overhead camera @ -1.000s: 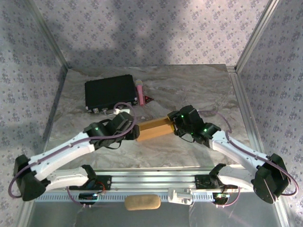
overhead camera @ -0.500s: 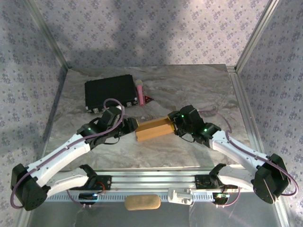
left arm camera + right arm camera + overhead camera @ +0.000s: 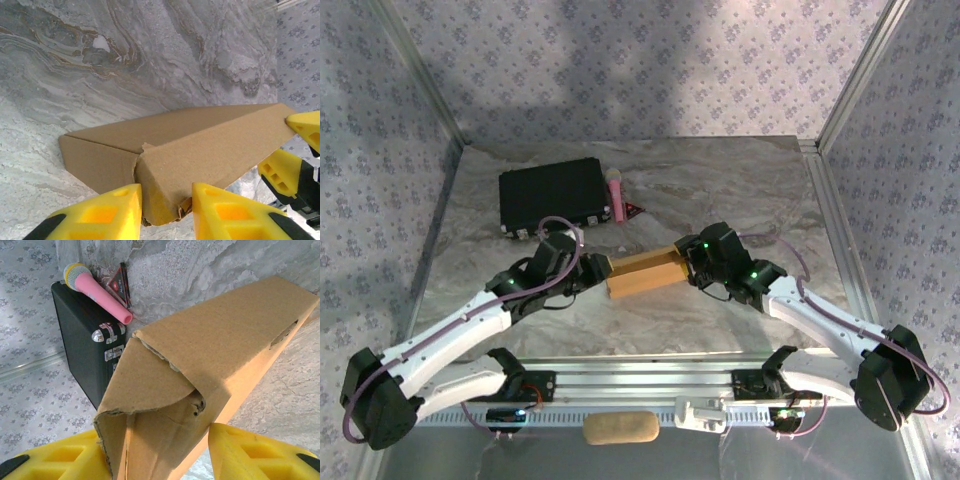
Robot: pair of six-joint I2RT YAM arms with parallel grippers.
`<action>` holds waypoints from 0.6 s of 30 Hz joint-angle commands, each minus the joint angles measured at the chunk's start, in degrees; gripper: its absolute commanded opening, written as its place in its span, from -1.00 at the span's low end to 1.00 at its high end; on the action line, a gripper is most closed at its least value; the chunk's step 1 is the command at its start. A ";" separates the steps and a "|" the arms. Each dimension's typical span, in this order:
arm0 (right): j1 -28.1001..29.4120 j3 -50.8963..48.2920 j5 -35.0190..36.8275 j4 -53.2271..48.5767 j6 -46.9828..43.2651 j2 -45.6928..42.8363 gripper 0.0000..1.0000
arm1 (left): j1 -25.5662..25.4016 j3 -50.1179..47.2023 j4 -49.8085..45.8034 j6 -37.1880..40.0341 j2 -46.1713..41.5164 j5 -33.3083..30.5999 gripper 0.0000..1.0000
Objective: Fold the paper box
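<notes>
The paper box (image 3: 642,274) is a tan cardboard piece folded into a long narrow shape and held between both arms near the table's middle. My left gripper (image 3: 596,272) is at its left end. In the left wrist view the yellow fingers (image 3: 100,215) press on both sides of the box's (image 3: 200,145) torn end corner. My right gripper (image 3: 686,268) holds the right end. Its fingers (image 3: 250,450) clamp the open end of the box (image 3: 220,340), where a curved flap is tucked inside.
A black case (image 3: 552,195) lies at the back left, with a pink microphone (image 3: 617,195) and a small red triangle (image 3: 634,210) beside it. Metal frame posts and patterned walls ring the marble table (image 3: 740,190). A tan oblong pad (image 3: 620,428) lies in front of the base rail.
My left wrist has turned while its jaws narrowed onto the box's left end. The box and my right gripper have barely moved.
</notes>
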 commanded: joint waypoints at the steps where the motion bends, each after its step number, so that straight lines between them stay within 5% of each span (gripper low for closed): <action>1: -0.28 -0.92 0.61 -2.02 -0.29 0.04 0.04 | -0.02 -1.52 -0.72 -0.36 -0.48 -0.56 -0.47; 18: -0.73 -0.71 0.89 -2.92 -0.94 -0.58 0.02 | -0.10 -0.27 -3.72 0.37 -1.24 -1.45 -0.52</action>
